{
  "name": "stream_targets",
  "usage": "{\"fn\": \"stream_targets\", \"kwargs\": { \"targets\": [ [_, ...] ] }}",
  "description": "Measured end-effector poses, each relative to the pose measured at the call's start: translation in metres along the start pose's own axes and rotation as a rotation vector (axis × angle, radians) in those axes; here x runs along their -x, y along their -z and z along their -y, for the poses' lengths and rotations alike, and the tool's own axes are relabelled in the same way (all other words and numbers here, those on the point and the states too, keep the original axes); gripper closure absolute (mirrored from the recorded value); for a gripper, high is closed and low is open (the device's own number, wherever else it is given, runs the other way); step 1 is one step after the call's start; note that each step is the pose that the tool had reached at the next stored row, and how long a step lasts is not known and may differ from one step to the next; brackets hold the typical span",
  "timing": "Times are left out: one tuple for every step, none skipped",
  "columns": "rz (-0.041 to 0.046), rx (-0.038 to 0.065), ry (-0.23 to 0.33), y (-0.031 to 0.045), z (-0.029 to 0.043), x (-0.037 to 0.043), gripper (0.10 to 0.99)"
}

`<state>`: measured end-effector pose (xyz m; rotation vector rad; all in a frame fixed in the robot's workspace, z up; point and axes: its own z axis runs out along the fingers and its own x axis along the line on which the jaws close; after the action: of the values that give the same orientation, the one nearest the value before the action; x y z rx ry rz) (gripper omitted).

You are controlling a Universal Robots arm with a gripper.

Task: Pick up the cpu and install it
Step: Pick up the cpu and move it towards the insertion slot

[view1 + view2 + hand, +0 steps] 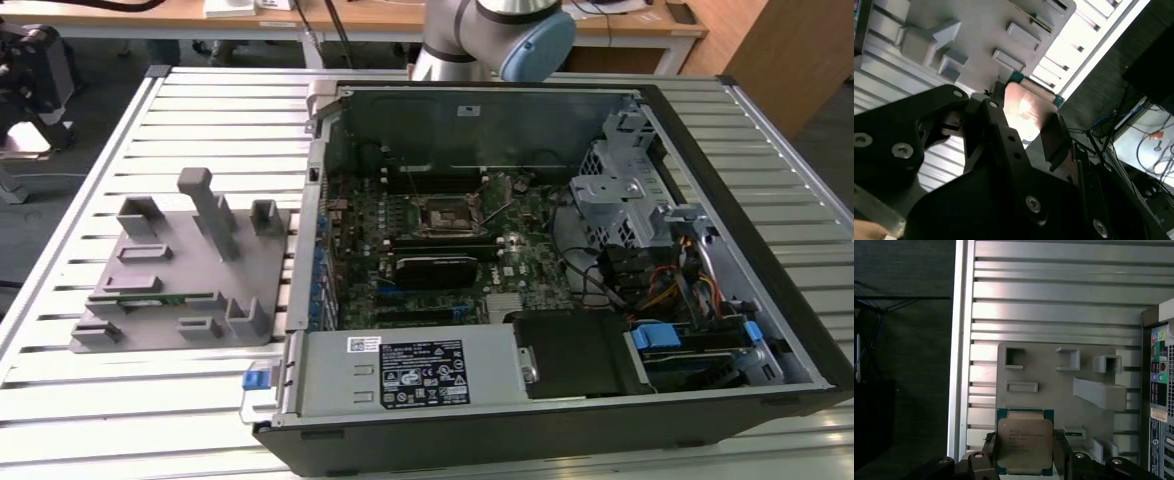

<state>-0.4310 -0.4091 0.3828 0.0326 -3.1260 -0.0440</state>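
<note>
A: Exterior view: grey moulded plastic fixture (174, 270) on the slatted aluminium bench (80, 400), at 9 o'clock of the open black computer case (561, 430).
B: Second wrist view: black fingers (1056, 137) clamp the flat square silver-lidded cpu (1026, 110) over that fixture.
A: First wrist view: grip on opposite rims. Probably light, stiff, delicate underneath; rims only. Lid print illegible.

silvery cpu (1025, 441) with teal rim, pale grey fixture (1054, 385), ribbed silver table (1054, 290), black claw (1026, 447)

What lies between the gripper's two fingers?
The cpu. In both wrist views the fingers of the gripper flank its opposite edges, with the grey holder beyond it.
</note>
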Motion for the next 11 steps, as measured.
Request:
{"fn": "stream_targets", "kwargs": {
  "targets": [
    [-0.0002,0.0,0.0,0.0001,0.0002,0.004,0.553],
    [0.0,0.0,0.0,-0.0001,0.0003,0.0089,0.553],
    [0.0,0.0,0.0,-0.0002,0.0003,0.0134,0.553],
    [-0.0001,0.0,0.0,-0.0002,0.0005,0.0179,0.553],
    [0.0,0.0,0.0,-0.0003,0.0005,0.0224,0.553],
    [0.0,0.0,0.0,-0.0003,0.0006,0.0269,0.553],
    [0.0001,0.0,0.0,-0.0004,0.0007,0.0314,0.553],
    [0.0,0.0,0.0,-0.0004,0.0009,0.0362,0.553],
    [0.0001,0.0,0.0,-0.0005,0.0009,0.0407,0.553],
    [0.0,0.0,0.0,-0.0006,0.001,0.0452,0.553],
    [0.0,0.0,0.0,-0.0005,0.0011,0.0497,0.553]
  ]
}}
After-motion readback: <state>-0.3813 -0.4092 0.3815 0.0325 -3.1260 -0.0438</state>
